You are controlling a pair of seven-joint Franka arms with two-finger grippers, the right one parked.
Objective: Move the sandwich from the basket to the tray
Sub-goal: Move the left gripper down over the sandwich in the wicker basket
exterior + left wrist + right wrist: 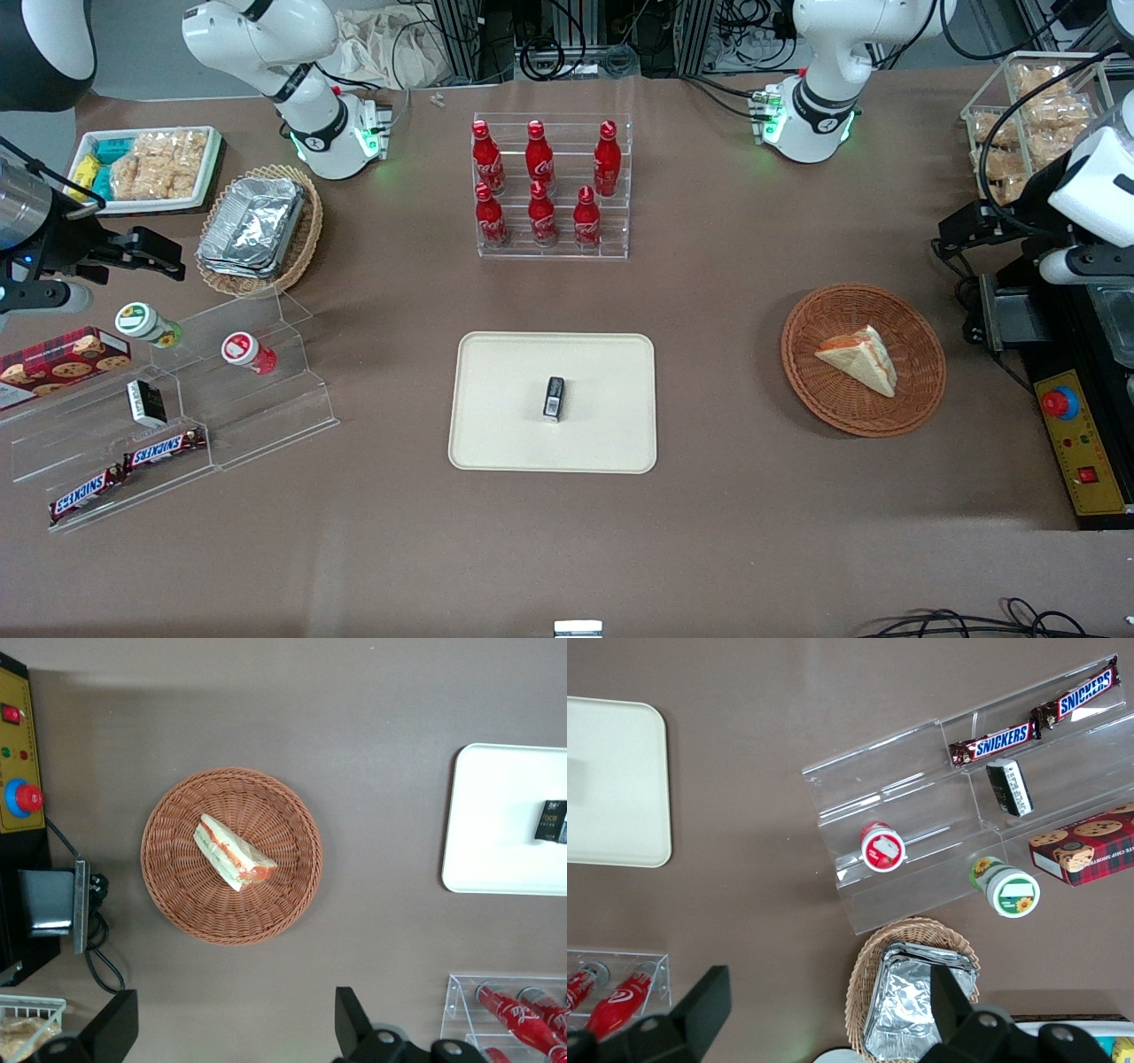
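Pre-grasp step: gripper [232, 1028] hangs wide open above the basket [168, 895], nothing held; next, probably descend w/ fingers straddling the sandwich [232, 852].

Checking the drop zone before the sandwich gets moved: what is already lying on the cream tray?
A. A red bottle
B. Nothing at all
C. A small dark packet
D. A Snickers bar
C: a small dark packet lies near the middle of the tray, while the sandwich is in the basket; the gripper is above the basket, jaws open.
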